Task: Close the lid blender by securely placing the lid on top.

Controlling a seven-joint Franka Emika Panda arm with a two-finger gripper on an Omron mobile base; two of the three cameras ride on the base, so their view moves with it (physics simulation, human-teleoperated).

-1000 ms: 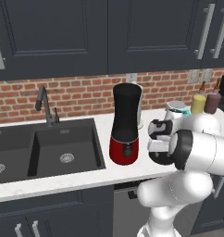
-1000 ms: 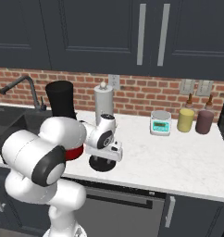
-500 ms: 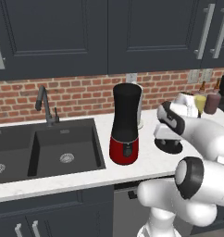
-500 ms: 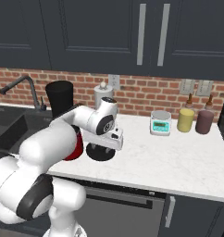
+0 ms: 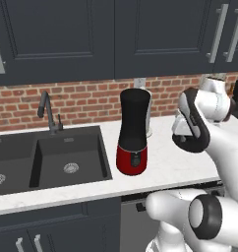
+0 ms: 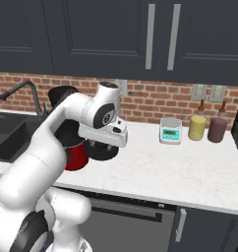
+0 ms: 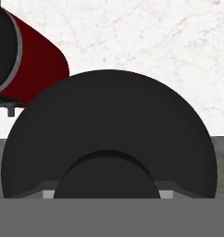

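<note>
The end effector [image 6: 102, 145] grips the black lid [image 7: 109, 134] above the white table [image 6: 180, 167], just right of the red-based blender [image 5: 134, 132].

Scale [image 6: 170, 130], yellow jar [image 6: 197, 127], maroon jar [image 6: 217, 129] — counter.

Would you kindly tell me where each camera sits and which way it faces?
Left base view: behind the arm's left, facing the sink and blender; the arm rises lower right.
Right base view: behind the arm's right, facing the counter, scale and two jars; the arm rises lower left.
Hand view: on the hand, looking down at the lid in the jaws.
All three share blender and lid.
</note>
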